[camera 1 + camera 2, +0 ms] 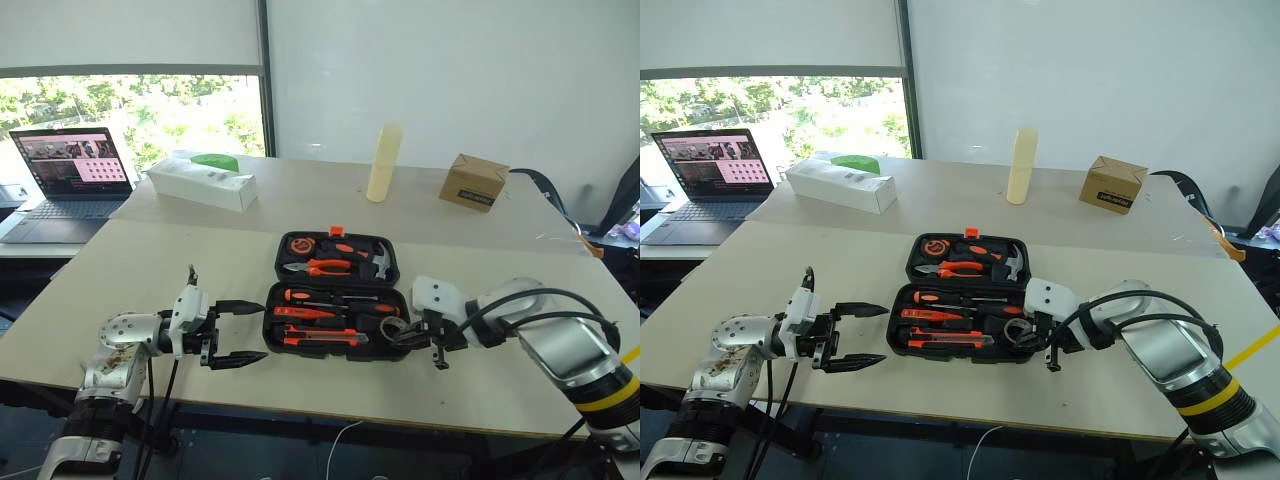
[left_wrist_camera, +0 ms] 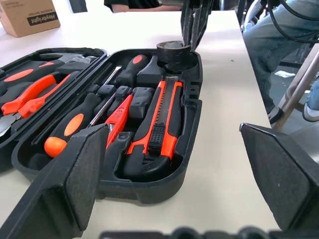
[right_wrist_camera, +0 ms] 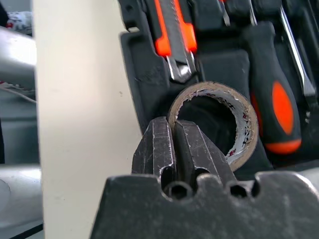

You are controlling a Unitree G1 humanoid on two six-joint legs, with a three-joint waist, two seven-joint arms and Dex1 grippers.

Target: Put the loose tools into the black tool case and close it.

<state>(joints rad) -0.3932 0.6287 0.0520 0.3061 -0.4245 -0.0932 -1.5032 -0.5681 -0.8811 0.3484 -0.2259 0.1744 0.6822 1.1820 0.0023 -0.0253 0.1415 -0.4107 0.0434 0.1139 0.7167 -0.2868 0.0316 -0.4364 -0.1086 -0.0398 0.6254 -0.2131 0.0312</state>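
Black tool case (image 1: 335,300): lies open on the worktop (image 1: 200,280), screwdrivers (image 2: 75,124) and utility knife (image 2: 157,124) seated in the near tray.
Tape roll (image 3: 219,122): pinched by its wall in the closed right end effector (image 3: 174,149), over the tray's right end.
Left end effector (image 1: 235,335): wide open, empty, just beside the case.
Risk: thin-wall pinch may twist; a roll released off its recess would likely block the lid.

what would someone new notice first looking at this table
The open black moulded plastic tool case, mid-table and full of orange-and-black tools, draws the eye first. At its right end the right gripper is pinched shut on the wall of a small dark tape roll, held over the case beside the orange-and-black utility knife. The left gripper is open just left of the case.
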